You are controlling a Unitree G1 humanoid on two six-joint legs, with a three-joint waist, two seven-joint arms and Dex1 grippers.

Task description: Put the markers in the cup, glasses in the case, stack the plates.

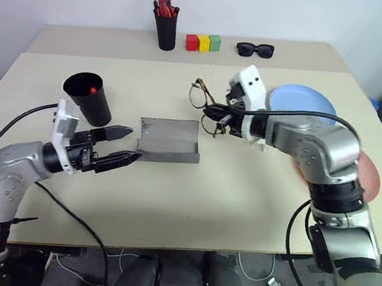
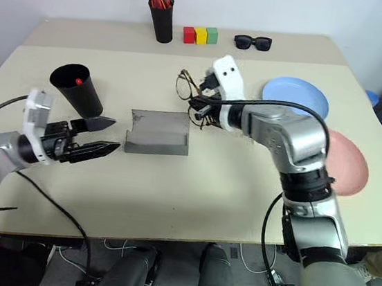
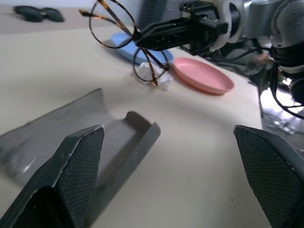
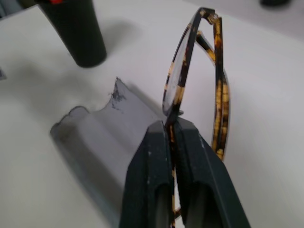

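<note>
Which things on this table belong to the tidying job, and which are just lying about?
Job things:
- glasses, in the right pincer
- open grey case
- black cup with a red marker inside
- blue plate
- pink plate

Lying about:
- pen holder
- coloured blocks
- sunglasses

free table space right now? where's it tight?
Bare: the table's near strip below the open grey case, and the stretch between case and pink plate. Tight: around the case, with the black cup and left gripper beside it, and the right gripper carrying the glasses.
</note>
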